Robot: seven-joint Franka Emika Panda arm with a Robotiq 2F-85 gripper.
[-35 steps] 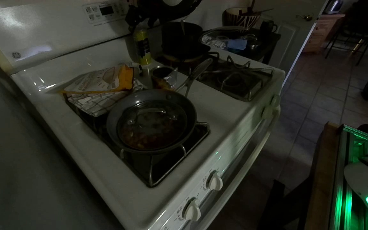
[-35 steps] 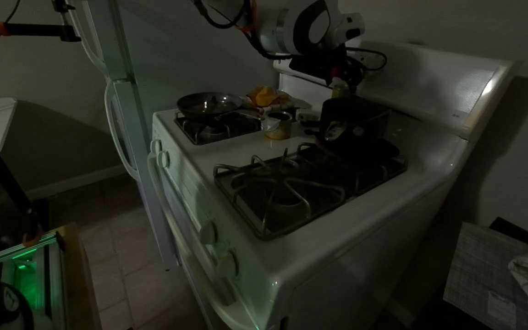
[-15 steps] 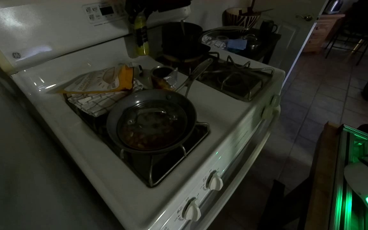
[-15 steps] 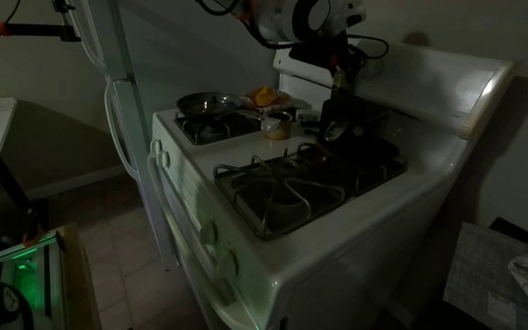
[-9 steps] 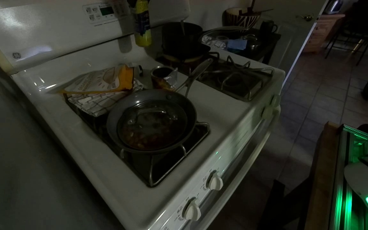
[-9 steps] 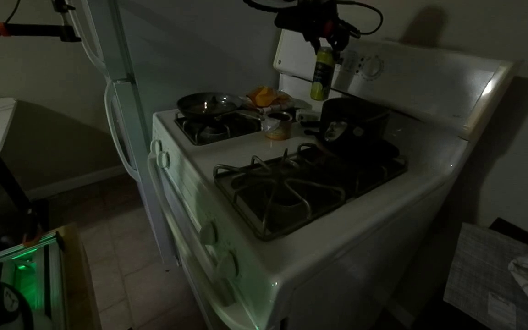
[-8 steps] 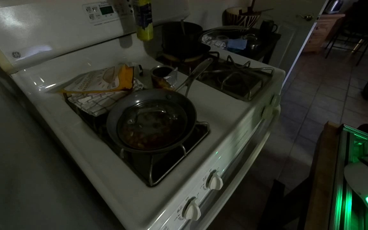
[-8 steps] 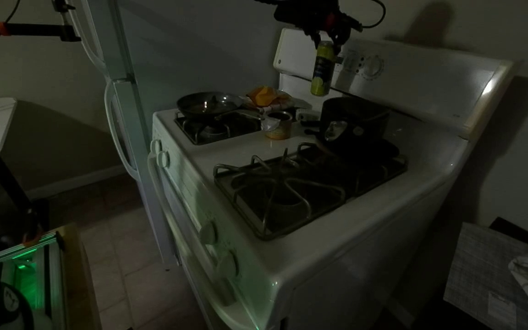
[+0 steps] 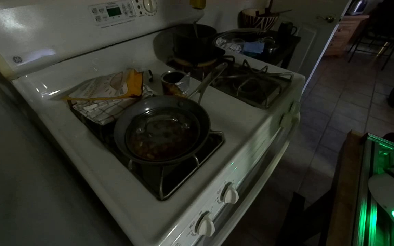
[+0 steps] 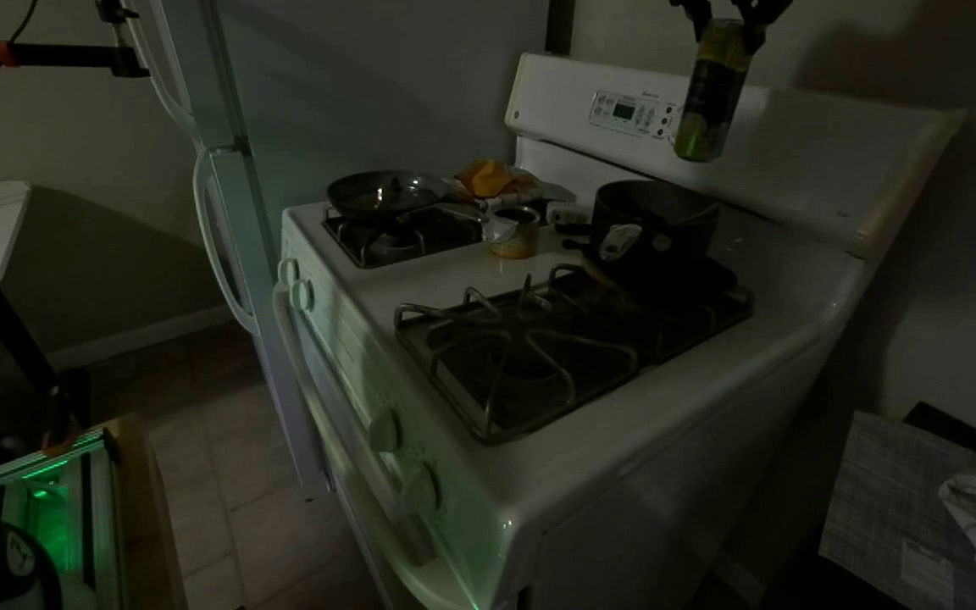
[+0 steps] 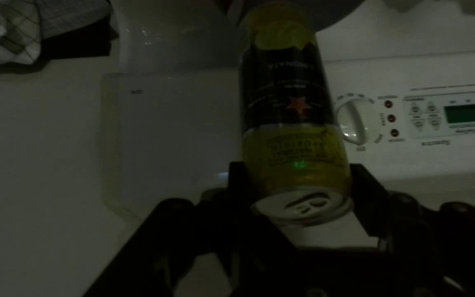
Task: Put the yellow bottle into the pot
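Note:
The yellow bottle shows as a yellow can with a dark label (image 11: 287, 103). My gripper (image 11: 297, 177) is shut on the can's tab end, one finger at each side. In an exterior view the can (image 10: 711, 93) hangs slightly tilted in the air, above the rim of the dark pot (image 10: 640, 207) and apart from it. Only the can's lower end (image 9: 197, 4) enters an exterior view, over the pot (image 9: 194, 46), where the gripper is out of frame. A utensil handle (image 9: 195, 29) sticks up from the pot. The pot's inside is too dark to make out.
An open frying pan (image 9: 162, 136) sits on the front burner, its handle (image 9: 212, 78) reaching toward the pot. Close by are an opened tin (image 9: 174, 83) and a bag (image 9: 108, 85) on a cloth. The stove's upright back panel (image 10: 573, 89) rises behind the pot.
The can, first standing on the stovetop beside the pot, has been lifted high in the gripper. Over the last half second it has moved rightward in both exterior views, to above the pot.

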